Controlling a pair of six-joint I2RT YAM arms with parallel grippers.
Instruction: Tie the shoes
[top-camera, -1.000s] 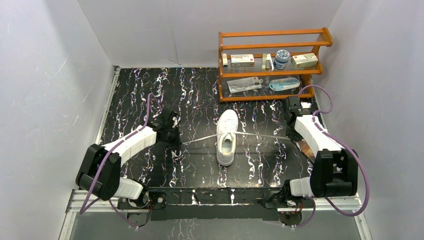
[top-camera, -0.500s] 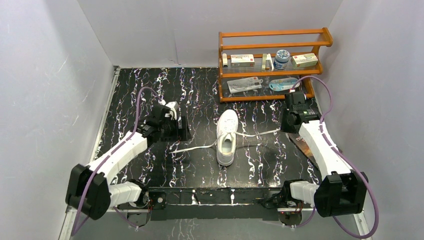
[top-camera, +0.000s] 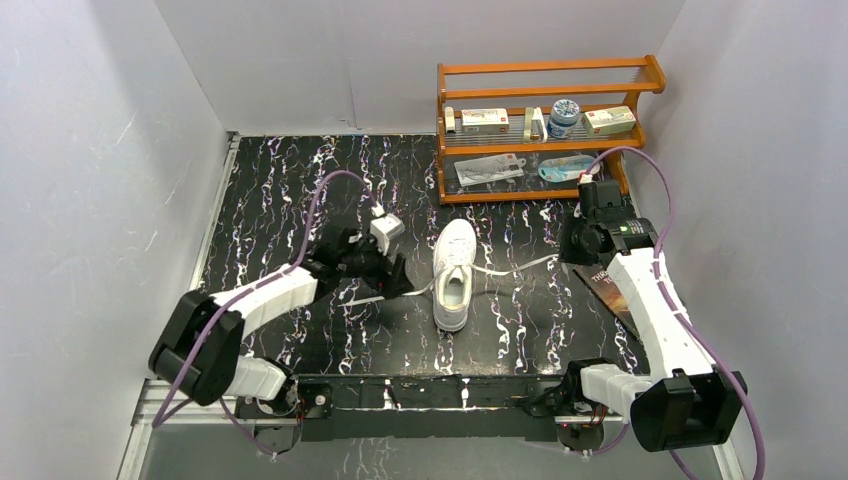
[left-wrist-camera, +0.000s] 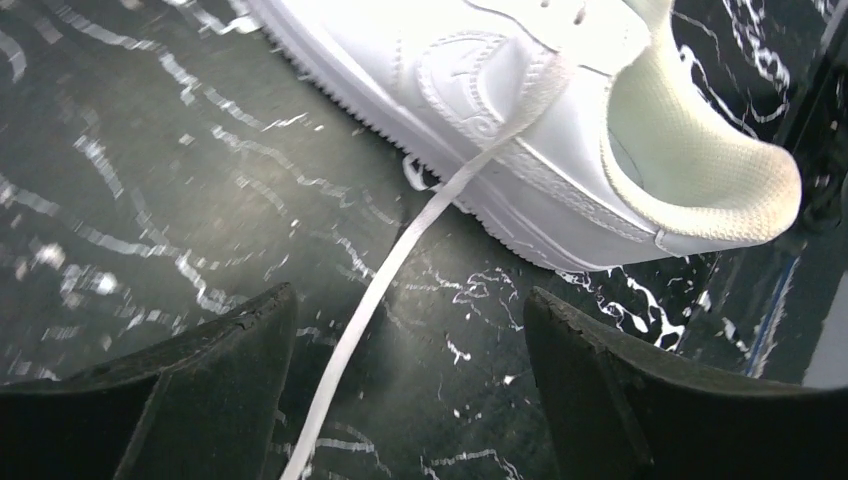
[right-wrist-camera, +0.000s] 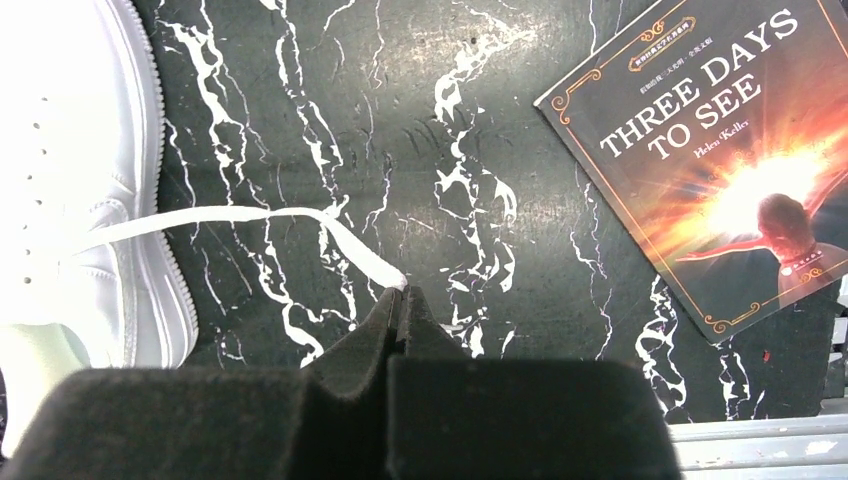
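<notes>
Sneaker (top-camera: 455, 272) at middle of table (top-camera: 300, 180), toe away from you. Your right gripper (right-wrist-camera: 400, 295) clenched on right lace (right-wrist-camera: 250, 215) end, keeping it drawn sideways (slack, though). Your left gripper (left-wrist-camera: 408, 295) released, straddling left lace (left-wrist-camera: 400, 260), likely lining up pinch.

A black table (top-camera: 290, 190) veined with white is carrying everything. A white shoe (top-camera: 455, 270) is standing on its sole near the middle, toe pointing to the far side. Its left lace (left-wrist-camera: 400, 262) is lying slack on the surface, and its right lace (right-wrist-camera: 240, 213) is trailing across it toward a book (right-wrist-camera: 730, 160), which is lying flat, cover up, near the right edge. A wooden rack (top-camera: 548, 70) is standing at the far right corner, holding boxes (top-camera: 485, 120) and a jar (top-camera: 564, 112).
</notes>
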